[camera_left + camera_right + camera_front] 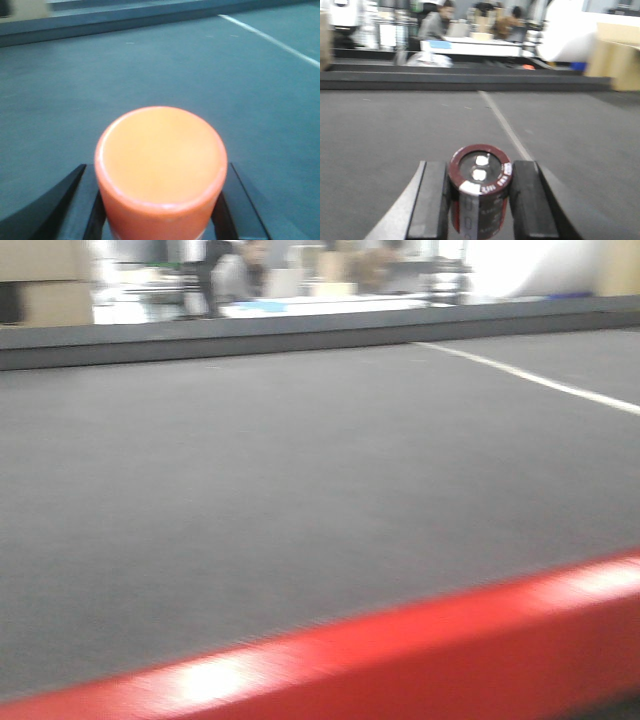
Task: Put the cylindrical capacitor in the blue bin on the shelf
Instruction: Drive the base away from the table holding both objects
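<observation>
My right gripper [480, 200] is shut on the cylindrical capacitor [481, 192], a short dark brown cylinder with a light grey stripe and two pale terminals on its end; both black pads press its sides. My left gripper [161, 205] is shut on an orange cylinder [161, 165] with a flat pale-orange end, black fingers [235, 205] against each side. Both hang above a dark grey table top. The shelf and the blue bin are out of view. In the front view no gripper shows.
A grey table top [300, 490] stretches ahead with a white line [540, 380] at the right and a red edge [400, 650] along the bottom. A low dark step [460, 80] lies further on, with desks, people and cardboard boxes [617, 55] beyond.
</observation>
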